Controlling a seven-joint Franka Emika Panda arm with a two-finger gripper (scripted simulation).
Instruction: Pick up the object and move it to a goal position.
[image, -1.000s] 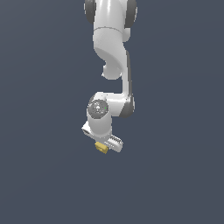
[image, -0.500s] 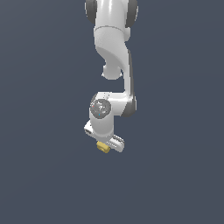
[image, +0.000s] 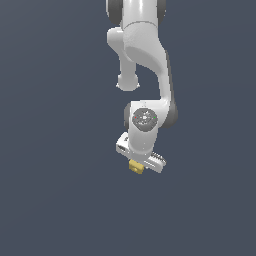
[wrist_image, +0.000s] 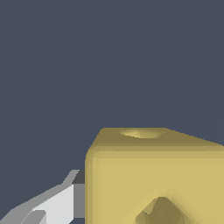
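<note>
A flat, dark slate-blue background (image: 50, 150) fills both views, with no edge or seam in it, so whether it is a worktop or bare backdrop cannot be told.

The white Panda arm (image: 145, 45) comes down from the upper edge of the exterior view. Its upper links curve toward the exterior view's right, and a short rounded stub sticks out on the exterior view's left of the elbow. Lower down sits the wrist joint (image: 145, 119), a round grey disc set in a white housing with a dark band behind it. Below the wrist, the white hand is tilted, its lower edge slanting down toward the exterior view's right, with a ribbed pale part at that end.

The jaws (image: 136, 164) point downward from the hand. The small yellow cube (image: 135, 167) sits right at their tip, touching the underside of the hand and well clear of anything else in the scene. In the wrist view the cube (wrist_image: 153, 175) looms large: one face carries a shallow round hollow, another a darker recess cut off by the picture edge. One pale grey fingertip (wrist_image: 61, 201) lies flush against the cube's side; the other is out of sight. The jaws are pinching the cube, which hangs held beneath the hand.
</note>
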